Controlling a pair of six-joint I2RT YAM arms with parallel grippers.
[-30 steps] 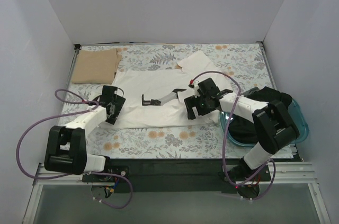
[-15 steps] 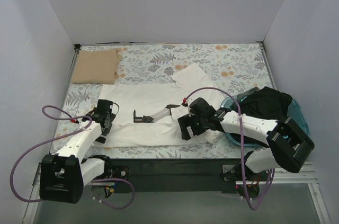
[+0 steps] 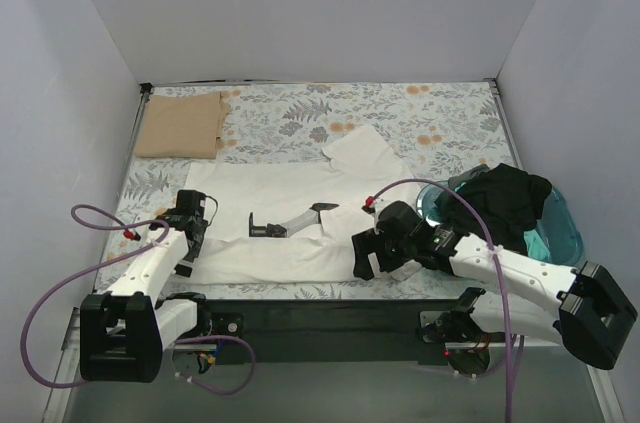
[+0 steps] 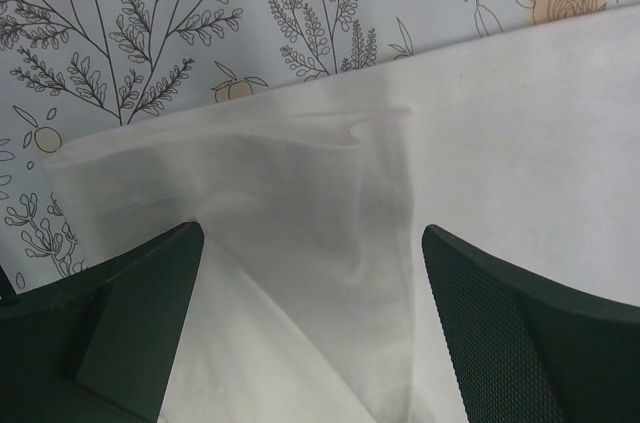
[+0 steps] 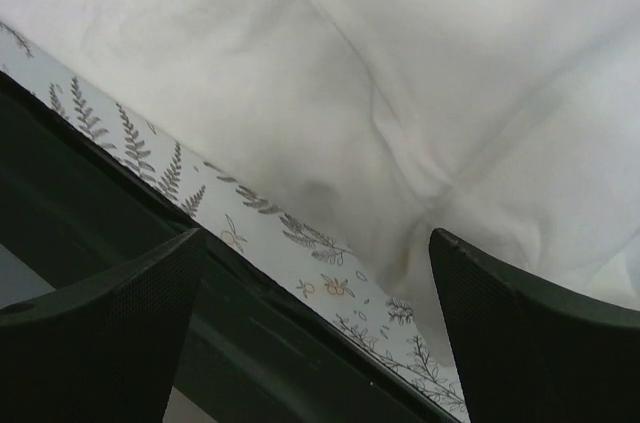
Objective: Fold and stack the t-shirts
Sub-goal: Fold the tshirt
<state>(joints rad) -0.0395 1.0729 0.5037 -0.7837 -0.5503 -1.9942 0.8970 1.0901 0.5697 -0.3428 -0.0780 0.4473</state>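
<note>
A white t-shirt [image 3: 260, 193] with a black print [image 3: 290, 221] lies spread flat along the near part of the table. My left gripper [image 3: 187, 243] is open over the shirt's left end. In the left wrist view its jaws stand wide apart [image 4: 310, 243] above creased white cloth [image 4: 330, 173]. My right gripper [image 3: 365, 258] is open over the shirt's near right edge. In the right wrist view [image 5: 315, 243] it straddles the shirt's edge [image 5: 400, 123] and the table's front rim. A folded tan shirt [image 3: 180, 125] lies at the back left.
A blue basket [image 3: 560, 233] holding dark clothes [image 3: 505, 193] stands at the right. The floral tablecloth [image 3: 300, 113] shows behind the shirt. The black front rail [image 3: 300, 315] runs just below the shirt's near edge. White walls close in three sides.
Both arms have drawn back toward the near edge, and the white shirt has slid with them, now lying close to the front rail.
</note>
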